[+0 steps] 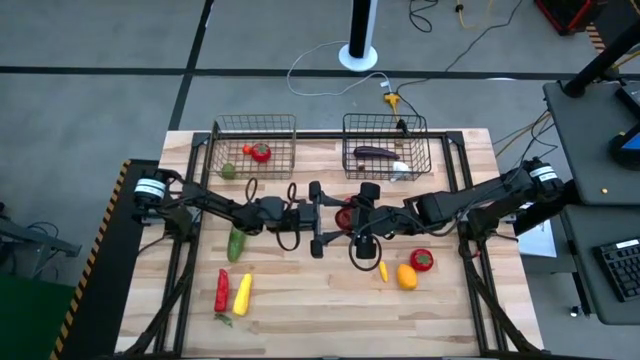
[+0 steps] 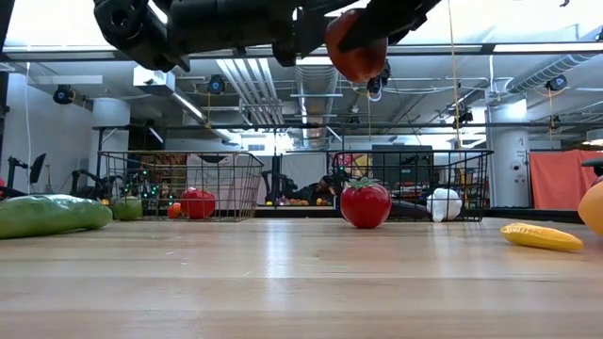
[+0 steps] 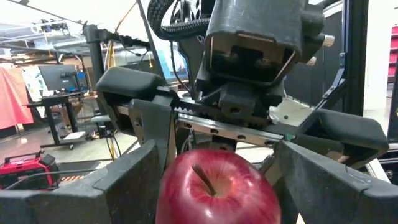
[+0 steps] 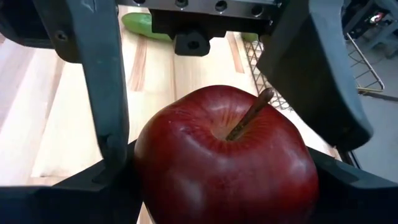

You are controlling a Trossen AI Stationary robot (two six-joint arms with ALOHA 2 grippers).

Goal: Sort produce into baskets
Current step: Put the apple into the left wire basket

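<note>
**Apple handoff in mid-air, tips for not dropping it**

Starting at the left: left basket (image 1: pixel 222 150) at the back edge, with a red round piece and a green one inside. Looks like the right home for round stuff, so probably the target.

Next, left gripper (image 3: pixel 214 186) at table centre, jaws spread wide around the dark-red apple (image 2: pixel 356 45). Can't tell for sure if either pad is touching the skin.

Apple itself well clear of the wood, stem pointing sideways at the left wrist.

Then right gripper (image 4: pixel 224 180), coming in from the other side and crossed against the left one, jaws pinching the apple snugly across its belly.

So, for the handoff: close the left jaws fully on the widest part first, and only then open the right. Pull the right straight back, no twisting, to avoid knocking fingers together. Round and glossy, so likely to slip under an off-centre squeeze.

Far right: right basket (image 1: pixel 424 150), with a purple long one and a white one.
</note>
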